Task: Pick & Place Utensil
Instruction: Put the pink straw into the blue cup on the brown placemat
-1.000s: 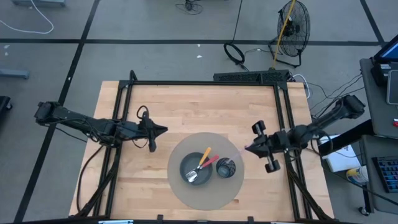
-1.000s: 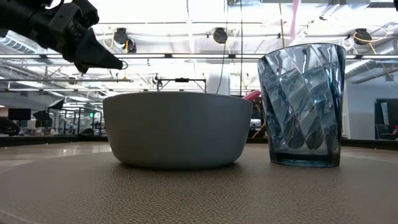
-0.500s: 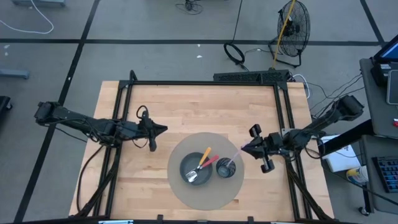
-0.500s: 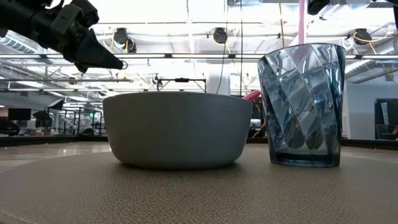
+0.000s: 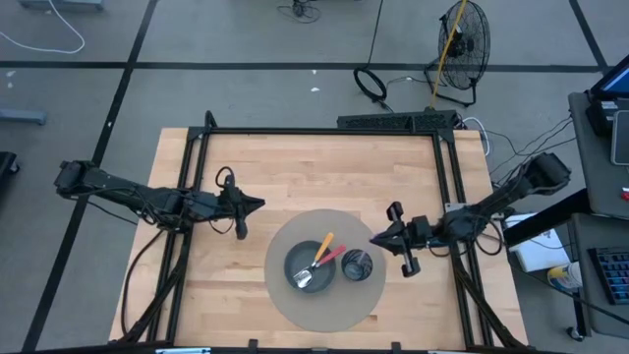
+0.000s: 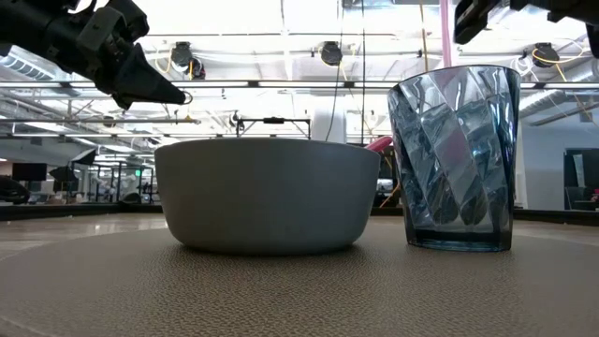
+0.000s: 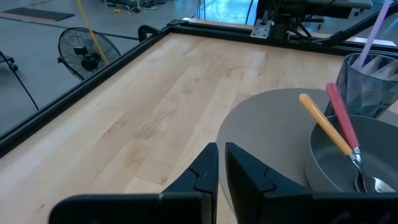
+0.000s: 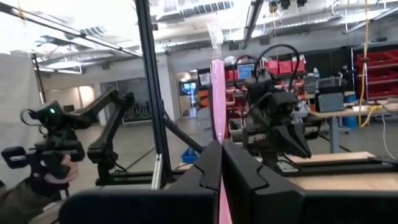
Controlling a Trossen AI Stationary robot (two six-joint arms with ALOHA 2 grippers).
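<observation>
pink straw (image 8: 217,93) pinched upright between right gripper (image 8: 221,163) jaws.

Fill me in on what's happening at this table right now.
The right hand is shut on a pink utensil, holding it upright with its lower end inside the blue glass tumbler. That tumbler stands beside a grey bowl on a round grey mat; the bowl holds an orange-handled utensil and a red-handled one. The left hand is shut and empty, waiting above the wooden table to the mat's left.
</observation>
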